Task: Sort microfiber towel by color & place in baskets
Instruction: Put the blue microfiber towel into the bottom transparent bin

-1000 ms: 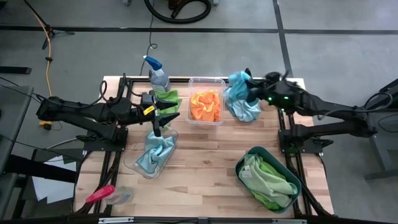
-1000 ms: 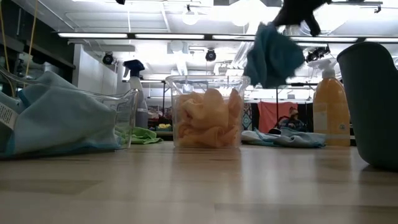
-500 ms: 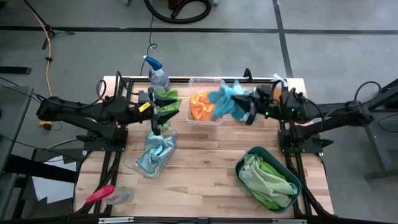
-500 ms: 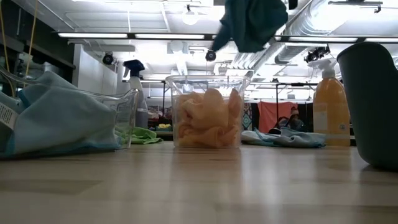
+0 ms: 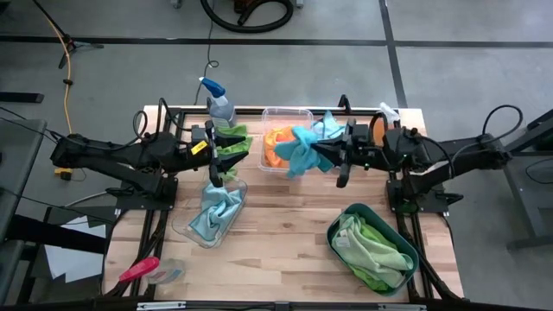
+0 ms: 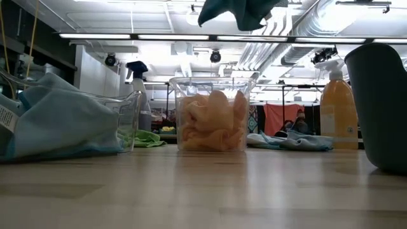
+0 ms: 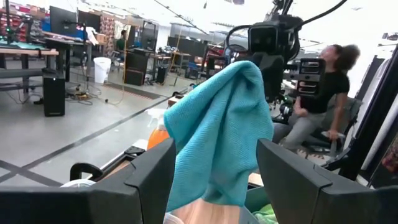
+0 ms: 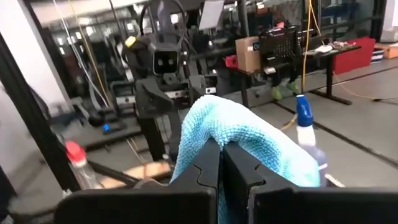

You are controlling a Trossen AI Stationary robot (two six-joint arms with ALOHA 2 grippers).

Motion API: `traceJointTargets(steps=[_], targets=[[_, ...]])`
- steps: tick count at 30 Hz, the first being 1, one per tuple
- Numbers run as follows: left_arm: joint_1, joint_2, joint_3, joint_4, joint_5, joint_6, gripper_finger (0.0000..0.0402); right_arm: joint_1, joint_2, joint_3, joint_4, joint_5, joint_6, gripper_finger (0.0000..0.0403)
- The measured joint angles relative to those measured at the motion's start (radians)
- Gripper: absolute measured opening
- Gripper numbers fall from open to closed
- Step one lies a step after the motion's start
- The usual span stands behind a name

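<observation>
My right gripper point(image 5: 318, 155) is shut on a light blue microfiber towel point(image 5: 299, 149), high above the clear deep tub point(image 5: 287, 115) that holds orange towels point(image 6: 211, 121). The towel shows at the top of the low view point(image 6: 238, 9). My left gripper point(image 5: 226, 159) hangs open in the air over the far end of the shallow clear dish point(image 5: 185, 231), facing the towel point(image 7: 217, 130). Another light blue towel point(image 5: 216, 212) lies in that dish. Green towels point(image 5: 371, 246) fill the dark teal basin point(image 5: 335, 226). A further blue towel point(image 6: 289, 141) and a green towel point(image 5: 233, 138) lie on the table. My right gripper pinches the light blue towel between its two shut fingers point(image 8: 205, 168), and a fold of the cloth point(image 8: 239, 127) drapes over their tips. The fingers come in level from the table's right side. The towel hangs lifted clear, slack, above the tub of orange towels.
A spray bottle with a blue head point(image 5: 219, 102) stands at the far edge, and an orange bottle point(image 6: 337, 105) at the far right. A pink-handled tool point(image 5: 143, 269) lies at the near left corner. Bare wood lies in the table's middle and near side.
My right gripper has swung from the table's far right toward the left and upward, rolling as it went, still shut on the light blue towel. The towel has travelled with it from beside the tub to high over the tub, swinging loosely.
</observation>
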Motion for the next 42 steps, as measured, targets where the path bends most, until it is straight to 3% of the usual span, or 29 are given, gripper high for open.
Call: traceJointTargets(steps=[6,26,31,42], targets=[[0.000,0.000,0.000,0.000,0.000,0.000,0.0213,-0.002,0.043,0.068,-0.054,-0.039,-0.032,0.0000],[0.000,0.039,0.001,0.003,0.010,-0.008,0.0214,-0.003,0.043,0.066,-0.063,-0.056,-0.022,0.0000],[0.000,0.109,0.079,0.004,0.086,-0.068,0.0220,-0.003,0.063,0.065,-0.038,-0.064,-0.021,0.0000],[0.014,0.313,0.272,-0.016,0.150,0.000,0.0268,-0.003,0.132,0.064,0.016,-0.176,-0.030,0.0000]])
